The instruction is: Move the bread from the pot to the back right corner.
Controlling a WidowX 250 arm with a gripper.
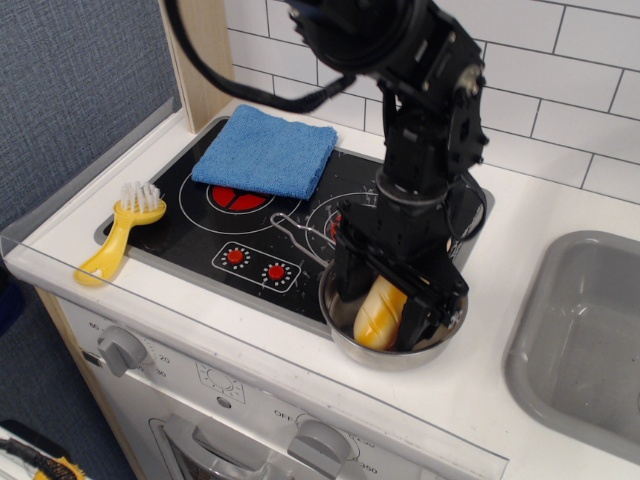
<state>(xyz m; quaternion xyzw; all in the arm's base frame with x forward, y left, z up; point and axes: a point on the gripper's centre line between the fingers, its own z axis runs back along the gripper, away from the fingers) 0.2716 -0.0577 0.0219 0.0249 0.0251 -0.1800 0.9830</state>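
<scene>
The bread, a glossy yellow-brown toy baguette, lies tilted in the shiny steel pot at the front right of the black cooktop. My gripper is lowered into the pot. It is open, with its black fingers on either side of the bread, close to it. The upper half of the bread is hidden behind the gripper. The pot's wire handle lies on the glass to the left. The back right corner of the cooktop is mostly hidden behind the arm.
A folded blue cloth covers the back part of the left burner. A yellow-handled brush lies at the cooktop's left edge. A grey sink basin is at the right. A white tile wall runs along the back.
</scene>
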